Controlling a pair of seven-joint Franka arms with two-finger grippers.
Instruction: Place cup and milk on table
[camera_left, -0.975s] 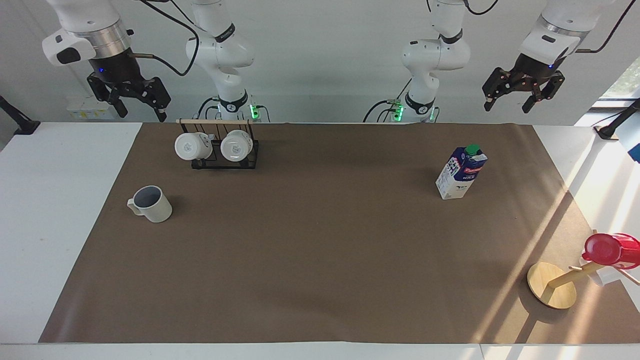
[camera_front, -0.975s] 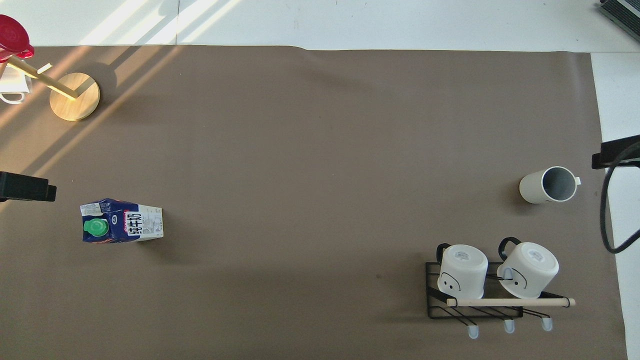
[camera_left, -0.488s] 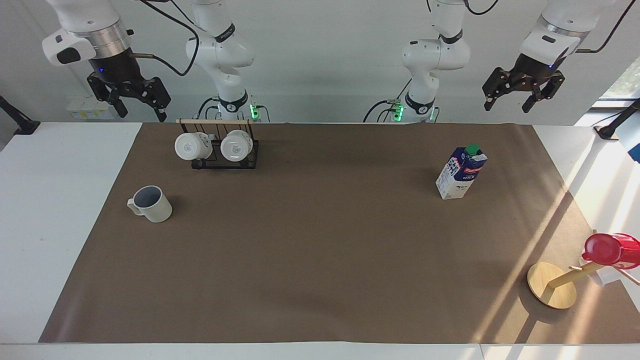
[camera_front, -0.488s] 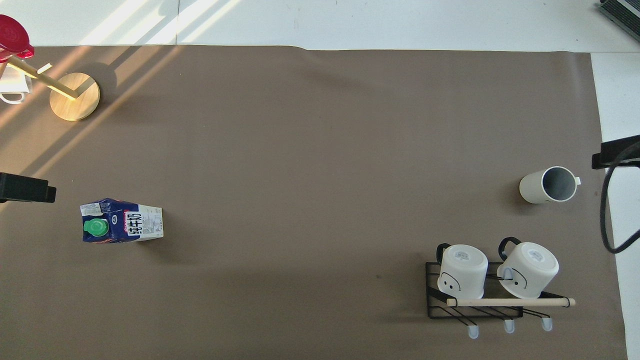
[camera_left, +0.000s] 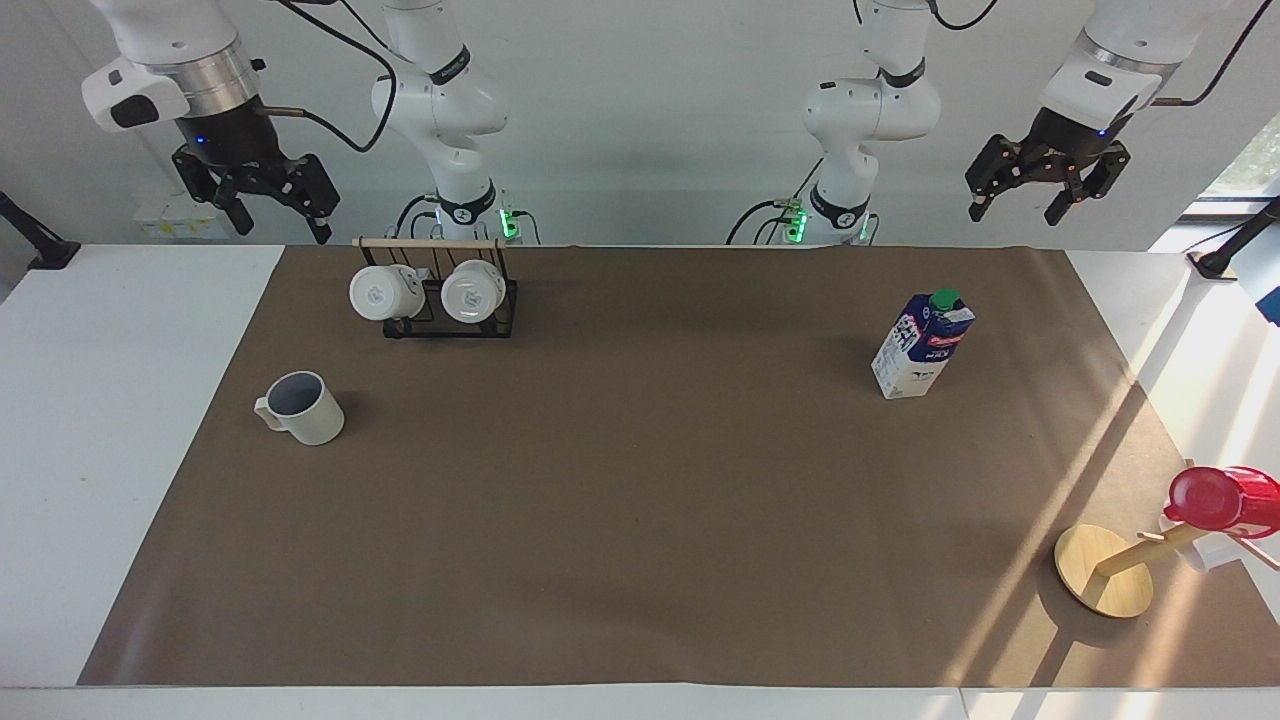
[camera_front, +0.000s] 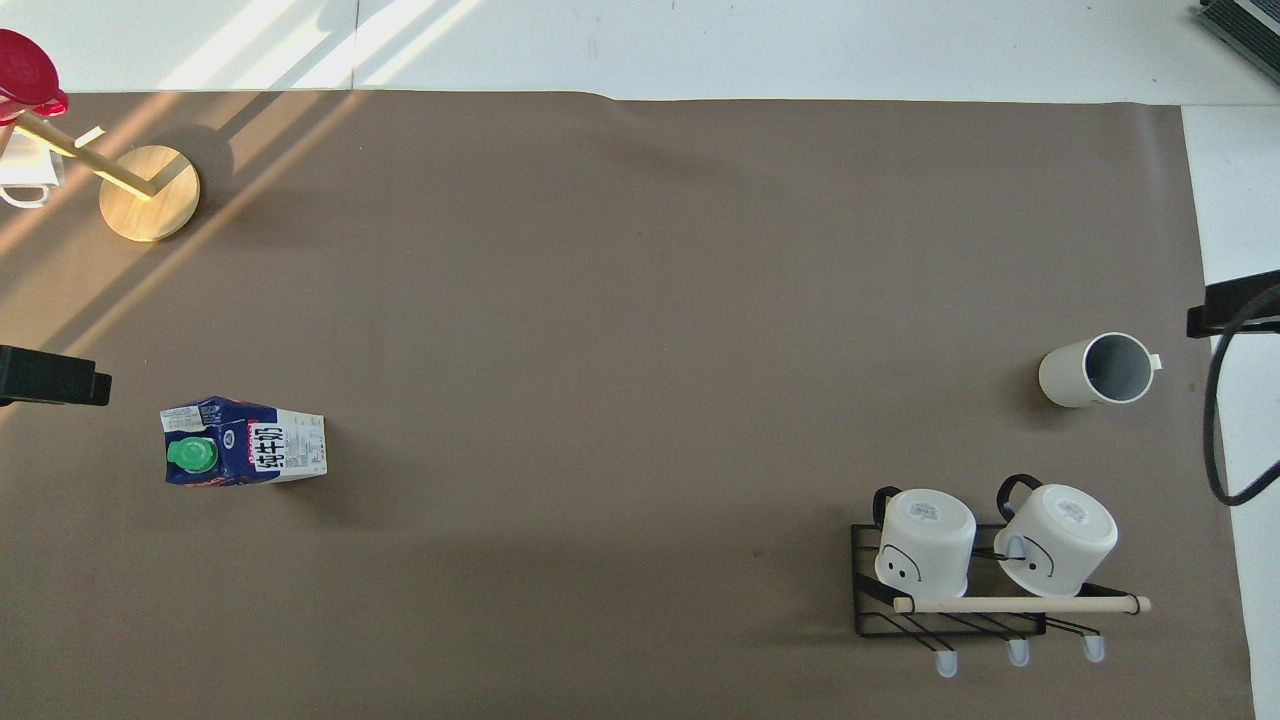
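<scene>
Left gripper (camera_left: 1022, 205): raised high over the table's edge at the robots' end, toward the left arm's end; fingers apart, holding nothing; the arm waits.
Right gripper (camera_left: 280, 216): raised high over the table's edge at the robots' end, toward the right arm's end; fingers apart, holding nothing.
Black rack (camera_left: 440, 305) (camera_front: 945, 595): closest to the robots, on the mat toward the right arm's end; two white mugs (camera_left: 385, 292) (camera_front: 925, 540) hang on it under a wooden bar.
Milk (camera_left: 921, 344) (camera_front: 245, 455): upright on the mat toward the left arm's end, green cap on top, a little farther from the robots than the rack; nothing touches it.
Cup (camera_left: 300, 407) (camera_front: 1095, 370): upright on the mat near its edge at the right arm's end, farther from the robots than the rack; mouth up, handle pointing to the bare white table (camera_left: 110, 450) (camera_front: 800, 45).
Wooden stand (camera_left: 1105, 570) (camera_front: 148, 192): farthest from the robots, at the mat's corner by the left arm's end; round base, slanted pegs.
Red cup (camera_left: 1215, 498) (camera_front: 25, 75): hung on that stand.
</scene>
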